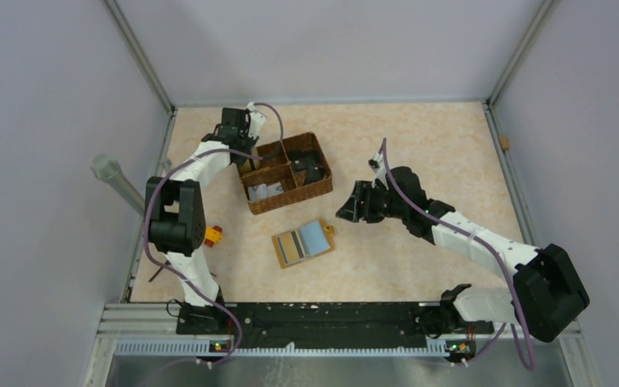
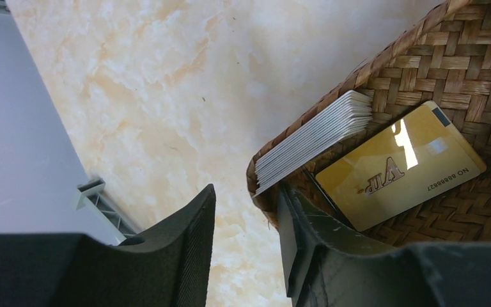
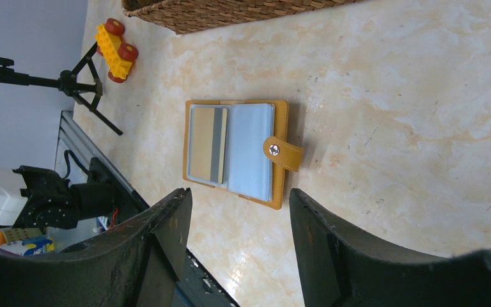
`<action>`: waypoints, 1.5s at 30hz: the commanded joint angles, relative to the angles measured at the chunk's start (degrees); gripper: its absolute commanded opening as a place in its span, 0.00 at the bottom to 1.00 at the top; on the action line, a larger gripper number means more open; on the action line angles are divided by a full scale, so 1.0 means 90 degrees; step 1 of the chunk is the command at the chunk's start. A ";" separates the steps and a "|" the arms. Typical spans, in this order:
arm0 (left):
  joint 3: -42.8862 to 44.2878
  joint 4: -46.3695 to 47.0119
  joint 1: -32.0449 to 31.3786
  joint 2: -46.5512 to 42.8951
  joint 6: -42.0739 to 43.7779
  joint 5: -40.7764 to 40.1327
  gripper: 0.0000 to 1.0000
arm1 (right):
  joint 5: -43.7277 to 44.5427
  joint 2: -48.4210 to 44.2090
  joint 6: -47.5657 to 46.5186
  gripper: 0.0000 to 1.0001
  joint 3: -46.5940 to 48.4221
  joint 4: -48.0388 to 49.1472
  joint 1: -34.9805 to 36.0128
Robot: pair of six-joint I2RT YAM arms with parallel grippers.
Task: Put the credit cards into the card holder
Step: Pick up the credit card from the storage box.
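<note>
Fingers (image 2: pixel 185 256) of left gripper (image 2: pixel 246 198) partly open, nothing held, woven basket (image 2: pixel 460 57) corner between them; credit-card stack (image 2: pixel 313 137) on edge just ahead, gold VIP card (image 2: pixel 399 166) flat right of it: thin, stiff, slick, so I'd pinch the stack's faces; card holder (image 3: pixel 282 185) unfolded ahead of right gripper (image 3: pixel 238 195).

Basket (image 2: pixel 460 57) woven, rough; gold card (image 2: pixel 399 166) glossy plastic; tabletop (image 2: pixel 166 96) smooth marble-look; card holder (image 3: pixel 250 150) matt leather-like.

Basket (image 2: pixel 415 70) walls hem in the credit cards (image 2: pixel 313 144).

Mustard-orange card holder (image 3: pixel 235 152); gold card (image 2: pixel 399 165); brown woven basket (image 1: pixel 286 172); yellow-and-red toy block (image 3: pixel 117 41); cream marbled worktop (image 1: pixel 419 145).
</note>
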 commanded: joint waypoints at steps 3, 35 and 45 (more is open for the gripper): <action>-0.0014 0.0361 0.0042 -0.0515 0.0035 -0.0144 0.40 | -0.0103 -0.0050 0.0047 0.59 0.0018 0.0243 -0.0064; -0.0206 -0.0369 0.0041 -0.1257 0.0165 0.0688 0.00 | -0.0124 -0.0115 0.0038 0.59 -0.0041 0.0244 -0.0064; -0.0335 -0.0541 0.0033 -0.2243 -0.0409 0.0899 0.00 | -0.0107 -0.0064 -0.0310 0.59 0.0419 0.0175 -0.0064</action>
